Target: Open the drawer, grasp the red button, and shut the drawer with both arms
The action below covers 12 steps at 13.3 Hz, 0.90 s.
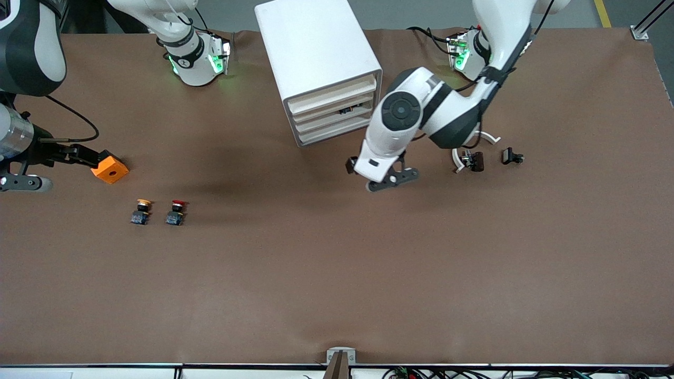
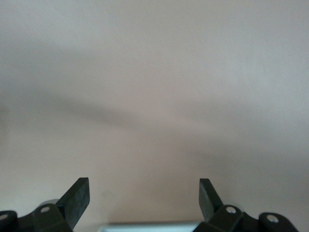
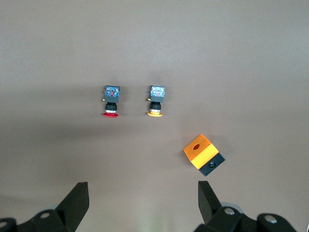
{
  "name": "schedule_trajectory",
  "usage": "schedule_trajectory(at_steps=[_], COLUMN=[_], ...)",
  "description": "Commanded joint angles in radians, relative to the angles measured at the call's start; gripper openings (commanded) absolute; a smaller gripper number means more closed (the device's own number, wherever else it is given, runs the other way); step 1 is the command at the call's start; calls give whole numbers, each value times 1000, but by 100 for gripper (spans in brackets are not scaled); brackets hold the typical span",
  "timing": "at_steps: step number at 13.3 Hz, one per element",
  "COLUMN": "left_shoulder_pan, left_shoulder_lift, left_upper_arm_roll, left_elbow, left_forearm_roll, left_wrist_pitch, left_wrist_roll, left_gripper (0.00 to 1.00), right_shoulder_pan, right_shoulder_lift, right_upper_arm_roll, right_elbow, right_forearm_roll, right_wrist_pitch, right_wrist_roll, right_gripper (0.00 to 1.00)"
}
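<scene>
The red-capped button [image 1: 176, 211] [image 3: 111, 101] lies on the brown table toward the right arm's end, beside a yellow-capped one [image 1: 141, 211] [image 3: 156, 100]. The white drawer cabinet [image 1: 316, 63] stands mid-table, its drawer fronts [image 1: 334, 113] pushed in. My left gripper [image 1: 395, 178] [image 2: 144, 193] hangs open over bare table just in front of the drawers, holding nothing. My right gripper [image 1: 71, 169] [image 3: 143, 195] is open and empty above the table, close to the orange block [image 1: 110, 169] [image 3: 203, 157]; the buttons show farther off in its wrist view.
Small black parts [image 1: 471, 160] [image 1: 512, 156] and a white curved piece [image 1: 489, 137] lie toward the left arm's end. Something dark shows in a gap between the drawer fronts [image 1: 347, 110]. The two arm bases [image 1: 197, 58] [image 1: 466, 52] flank the cabinet.
</scene>
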Motion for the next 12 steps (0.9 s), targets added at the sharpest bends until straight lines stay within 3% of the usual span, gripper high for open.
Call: schedule_trajectory(at_steps=[1, 7, 12], left_shoulder_pan=[91, 340, 474], left_shoulder_lift=[-37, -102, -191], left_upper_arm_roll=[0, -1, 0], left_elbow=[16, 100, 113], left_forearm_roll=[38, 101, 106], left_wrist_pitch=[-41, -185, -268], left_wrist_roll=[67, 374, 584], left_gripper=[100, 100, 100], right_shoulder_pan=[-21, -22, -24], right_shoulder_lift=[-13, -12, 1], right_upper_arm_roll=[10, 8, 8], right_elbow=[-4, 34, 249], right_forearm_roll=[9, 47, 50], right_wrist_pitch=[-7, -40, -180], right_wrist_roll=[-24, -19, -27], right_gripper=[100, 100, 100])
